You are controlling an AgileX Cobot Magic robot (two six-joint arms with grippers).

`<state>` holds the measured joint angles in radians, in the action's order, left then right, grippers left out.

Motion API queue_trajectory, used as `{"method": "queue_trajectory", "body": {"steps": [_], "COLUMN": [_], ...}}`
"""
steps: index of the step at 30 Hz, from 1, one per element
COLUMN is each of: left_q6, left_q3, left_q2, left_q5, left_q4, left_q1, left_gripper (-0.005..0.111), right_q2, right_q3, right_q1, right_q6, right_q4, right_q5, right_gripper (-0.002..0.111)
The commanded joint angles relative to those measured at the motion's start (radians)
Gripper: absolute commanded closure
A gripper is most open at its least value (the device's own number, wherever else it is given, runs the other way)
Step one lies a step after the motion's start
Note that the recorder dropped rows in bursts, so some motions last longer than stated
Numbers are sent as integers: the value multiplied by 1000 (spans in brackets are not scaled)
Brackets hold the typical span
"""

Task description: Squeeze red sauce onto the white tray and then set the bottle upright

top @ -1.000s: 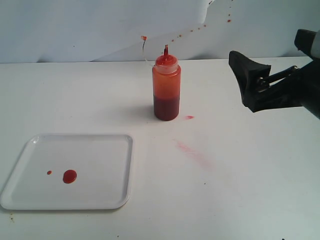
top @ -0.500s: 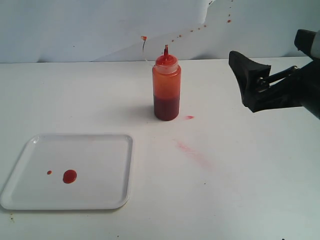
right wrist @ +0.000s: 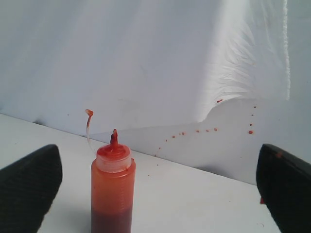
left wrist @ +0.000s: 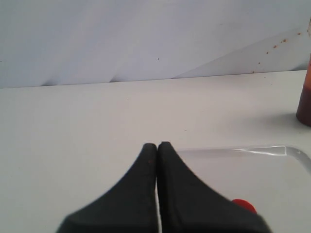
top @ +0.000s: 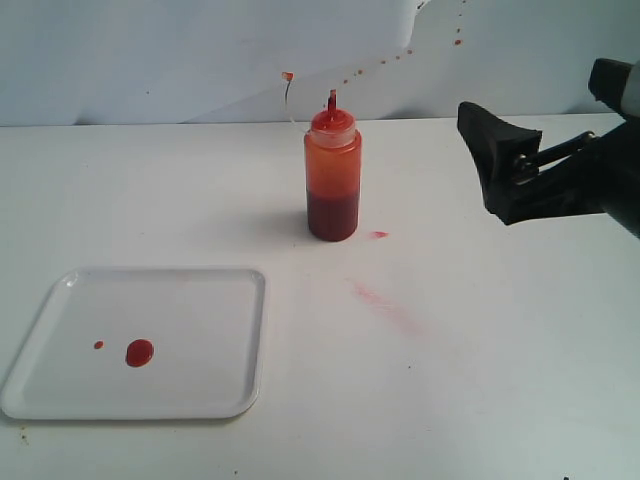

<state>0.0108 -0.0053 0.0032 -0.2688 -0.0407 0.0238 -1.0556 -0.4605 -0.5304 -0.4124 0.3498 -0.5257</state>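
Note:
The bottle (top: 332,180) stands upright on the white table, dark sauce filling its lower part, its small cap hanging on a tether beside the nozzle. To its front left lies the white tray (top: 200,300), holding a round blob of red sauce (top: 139,352) and a tiny drop (top: 98,345). My right gripper (top: 483,165) hovers open to the right of the bottle, well apart from it; its wrist view frames the bottle (right wrist: 112,189) between wide-spread fingers (right wrist: 29,187). My left gripper (left wrist: 157,145) is shut and empty held back in front of the tray (left wrist: 277,167).
A faint pinkish smear (top: 385,303) and a small red dash (top: 379,234) mark the table right of the tray. Red splatter dots (top: 400,55) run up the white backdrop behind the bottle. My left arm is outside the exterior view.

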Motion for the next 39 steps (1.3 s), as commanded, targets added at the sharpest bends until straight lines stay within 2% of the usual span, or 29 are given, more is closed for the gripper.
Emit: {"method": "queue_trajectory", "body": {"steps": [1, 5, 10, 13, 21, 25, 28, 30, 33, 39], "left_q6": [11, 11, 11, 11, 11, 11, 11, 11, 11, 11], "left_q3": [5, 5, 5, 5, 5, 5, 5, 5, 5, 5], "left_q2": [-3, -3, -3, -3, -3, -3, -3, -3, -3, -3], "left_q5": [3, 3, 3, 3, 3, 3, 3, 3, 3, 3], "left_q4": [0, 0, 0, 0, 0, 0, 0, 0, 0, 0], "left_q1": [-2, -2, -2, -2, -2, -2, -2, -2, -2, -2], "left_gripper": [107, 107, 107, 107, 107, 107, 107, 107, 107, 107], "right_q2": [28, 148, 385, 513, 687, 722, 740, 762, 794, 855], "right_q3": [6, 6, 6, 6, 6, 6, 47, 99, 181, 297], "right_q1": [7, 69, 287, 368, 380, 380, 380, 380, 380, 380], "right_q6": [5, 5, 5, -4, -10, -53, -79, -22, 138, 391], "right_q4": [3, 4, 4, 4, 4, 6, -93, -217, -366, -482], "right_q5": [-2, -1, -1, -18, -32, 137, 304, 374, 387, 402], "right_gripper": [3, 3, 3, 3, 3, 3, 3, 3, 3, 3]}}
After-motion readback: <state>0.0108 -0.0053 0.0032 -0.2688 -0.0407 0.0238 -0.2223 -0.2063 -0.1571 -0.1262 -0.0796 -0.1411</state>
